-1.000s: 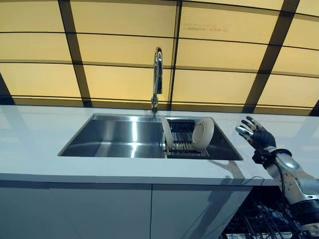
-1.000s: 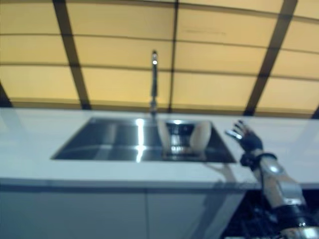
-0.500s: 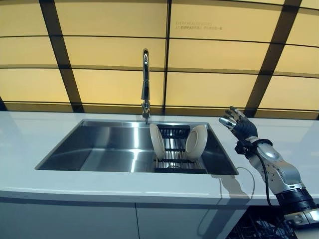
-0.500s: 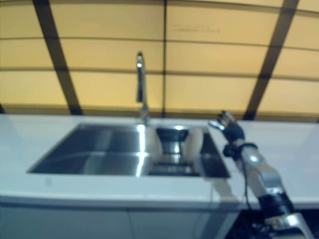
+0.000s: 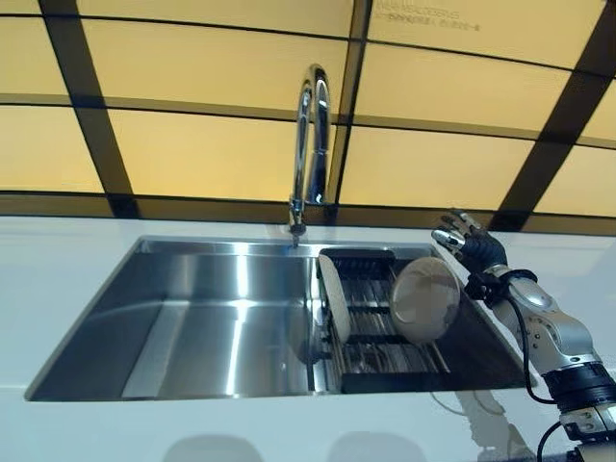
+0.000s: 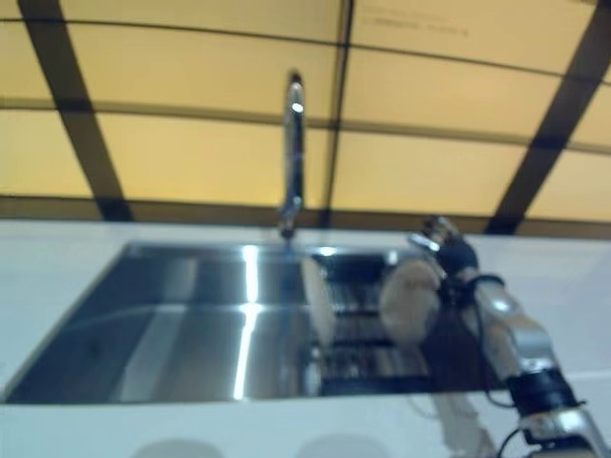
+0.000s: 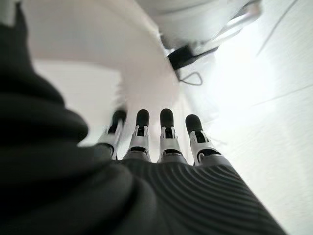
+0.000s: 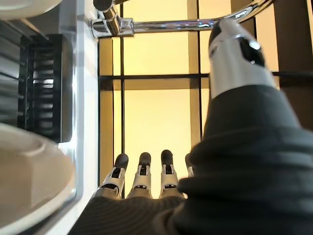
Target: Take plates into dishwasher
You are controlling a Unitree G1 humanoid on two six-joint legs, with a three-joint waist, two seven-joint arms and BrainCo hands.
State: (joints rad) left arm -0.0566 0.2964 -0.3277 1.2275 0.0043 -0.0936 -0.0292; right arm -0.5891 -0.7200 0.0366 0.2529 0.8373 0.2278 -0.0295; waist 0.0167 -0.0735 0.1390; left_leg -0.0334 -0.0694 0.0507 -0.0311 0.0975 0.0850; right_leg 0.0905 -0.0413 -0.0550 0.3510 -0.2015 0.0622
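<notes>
Two pale plates stand on edge in a black rack (image 5: pixel 380 351) in the right part of the steel sink (image 5: pixel 192 318). One plate (image 5: pixel 334 298) is at the rack's left side. The other plate (image 5: pixel 425 299) leans at its right side and shows again close up in the right wrist view (image 8: pixel 29 178). My right hand (image 5: pixel 469 247) hovers open over the counter at the sink's right rim, just behind and right of that plate, touching nothing. My left hand (image 7: pixel 164 139) shows only in its own wrist view, fingers straight, holding nothing.
A tall chrome tap (image 5: pixel 310 144) rises behind the sink's middle. White counter (image 5: pixel 58 260) surrounds the sink. A yellow panelled wall (image 5: pixel 192 154) with dark strips runs behind.
The camera has moved closer and lower over the sink, so everything looks larger. My right hand has come nearer to the right plate, staying open.
</notes>
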